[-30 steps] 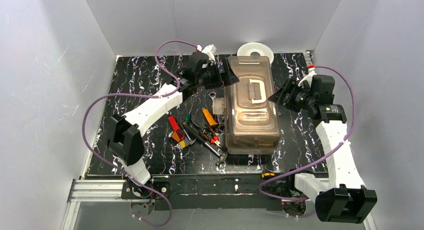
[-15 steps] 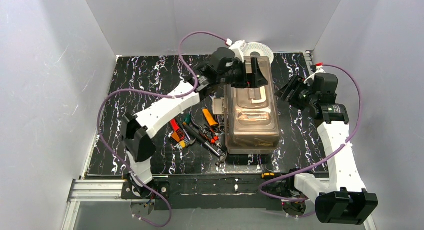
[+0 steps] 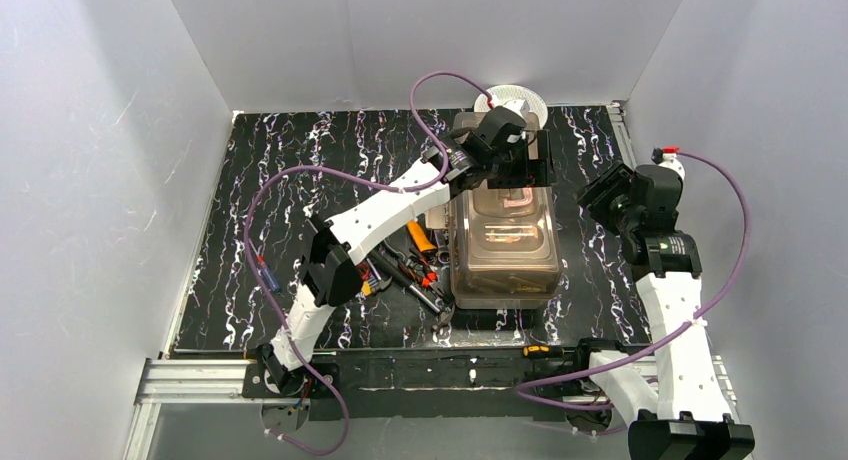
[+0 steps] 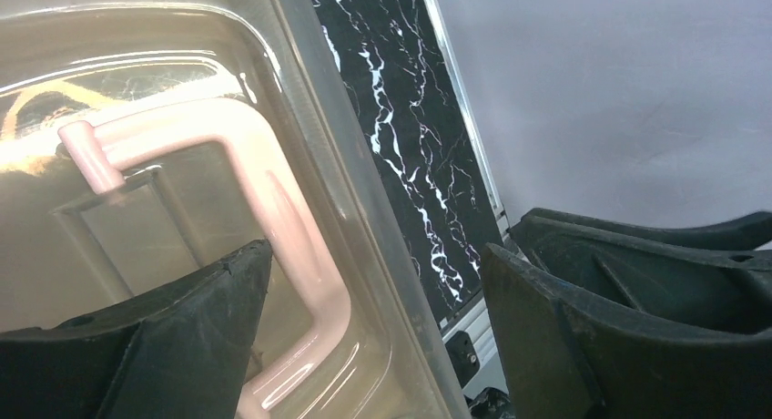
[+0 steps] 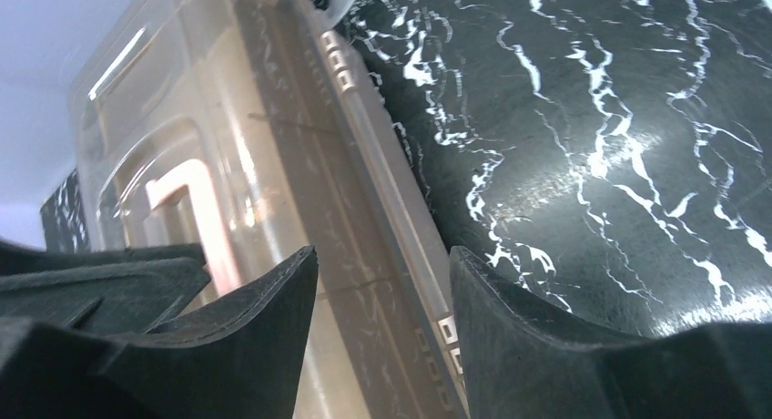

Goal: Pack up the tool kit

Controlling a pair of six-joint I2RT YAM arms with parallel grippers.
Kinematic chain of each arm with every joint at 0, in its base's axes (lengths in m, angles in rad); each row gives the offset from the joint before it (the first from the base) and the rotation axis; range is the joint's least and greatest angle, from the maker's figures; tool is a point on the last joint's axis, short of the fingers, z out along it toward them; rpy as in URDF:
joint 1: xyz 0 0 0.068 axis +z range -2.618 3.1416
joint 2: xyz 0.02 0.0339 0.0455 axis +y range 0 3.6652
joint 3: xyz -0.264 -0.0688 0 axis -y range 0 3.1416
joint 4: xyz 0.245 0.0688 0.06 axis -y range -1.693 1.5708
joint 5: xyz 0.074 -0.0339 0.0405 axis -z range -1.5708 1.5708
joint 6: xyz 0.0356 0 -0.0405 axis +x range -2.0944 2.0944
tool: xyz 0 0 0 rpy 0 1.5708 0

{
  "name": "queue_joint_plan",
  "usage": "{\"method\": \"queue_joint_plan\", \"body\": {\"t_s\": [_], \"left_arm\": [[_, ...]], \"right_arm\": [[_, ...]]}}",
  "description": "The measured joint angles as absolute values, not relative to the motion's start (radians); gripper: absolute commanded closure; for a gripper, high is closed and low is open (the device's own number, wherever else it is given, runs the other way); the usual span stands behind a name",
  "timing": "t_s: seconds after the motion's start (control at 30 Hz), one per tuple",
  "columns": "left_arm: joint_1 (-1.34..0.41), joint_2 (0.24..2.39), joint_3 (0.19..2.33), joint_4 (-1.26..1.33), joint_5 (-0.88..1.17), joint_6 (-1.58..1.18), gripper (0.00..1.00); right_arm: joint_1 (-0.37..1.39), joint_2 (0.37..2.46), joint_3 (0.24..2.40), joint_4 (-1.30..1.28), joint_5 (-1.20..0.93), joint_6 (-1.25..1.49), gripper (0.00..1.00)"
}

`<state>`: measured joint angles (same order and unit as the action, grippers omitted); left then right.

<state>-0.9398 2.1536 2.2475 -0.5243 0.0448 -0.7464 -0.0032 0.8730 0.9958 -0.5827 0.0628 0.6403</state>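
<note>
The tool kit's smoky-brown translucent toolbox [image 3: 505, 245] stands lid shut at mid-mat, its cream lid handle [image 4: 273, 187] lying flat. Small hand tools [image 3: 412, 265] lie loose on the mat against its left side, partly under my left arm. My left gripper [image 3: 520, 160] hovers over the toolbox's far end. In the left wrist view this gripper [image 4: 375, 250] is open, straddling the handle's end and the lid's right rim without gripping. My right gripper [image 3: 603, 195] sits just right of the toolbox, apart from it. This right gripper [image 5: 382, 252] is open and faces the toolbox's side edge [image 5: 364, 219].
A round white spool [image 3: 512, 98] stands behind the toolbox at the back wall, partly hidden by my left wrist. White walls close in the black marbled mat [image 3: 280, 180] on three sides. A metal rail [image 3: 400, 375] runs along the near edge.
My left arm has swung right, from beside the toolbox's left far corner to above its far end. The right gripper has drawn back to the right and its jaws have narrowed a little.
</note>
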Motion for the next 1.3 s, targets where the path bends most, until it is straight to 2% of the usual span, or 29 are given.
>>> {"method": "queue_joint_plan", "body": {"t_s": [0.27, 0.37, 0.43, 0.67, 0.77, 0.9, 1.07, 1.17, 1.3], "left_arm": [[-0.983, 2.176, 2.325, -0.633, -0.14, -0.763, 0.15], [-1.004, 2.221, 2.416, -0.704, -0.188, -0.759, 0.15], [-1.015, 2.263, 2.476, -0.738, -0.208, -0.761, 0.14], [-1.021, 2.273, 2.482, -0.729, -0.231, -0.783, 0.12], [-1.006, 2.223, 2.378, -0.644, -0.176, -0.815, 0.12], [-0.962, 2.078, 2.093, -0.406, -0.03, -0.873, 0.11], [-0.921, 1.983, 1.872, -0.159, 0.107, -0.915, 0.11], [-0.895, 1.956, 1.771, 0.007, 0.2, -0.962, 0.12], [-0.893, 1.946, 1.687, 0.175, 0.256, -0.987, 0.12]], "right_arm": [[-0.003, 0.825, 0.958, -0.622, 0.225, 0.735, 0.4], [-0.003, 0.793, 0.941, -0.632, 0.258, 0.766, 0.4], [-0.003, 0.772, 0.927, -0.633, 0.275, 0.787, 0.41], [-0.003, 0.683, 0.888, -0.635, 0.315, 0.836, 0.42], [-0.003, 0.647, 0.885, -0.638, 0.32, 0.842, 0.43], [-0.003, 0.599, 0.87, -0.624, 0.307, 0.831, 0.43], [-0.003, 0.576, 0.839, -0.575, 0.2, 0.778, 0.45], [-0.003, 0.618, 0.836, -0.515, 0.041, 0.732, 0.46], [-0.005, 0.745, 0.85, -0.426, -0.236, 0.696, 0.54]]}}
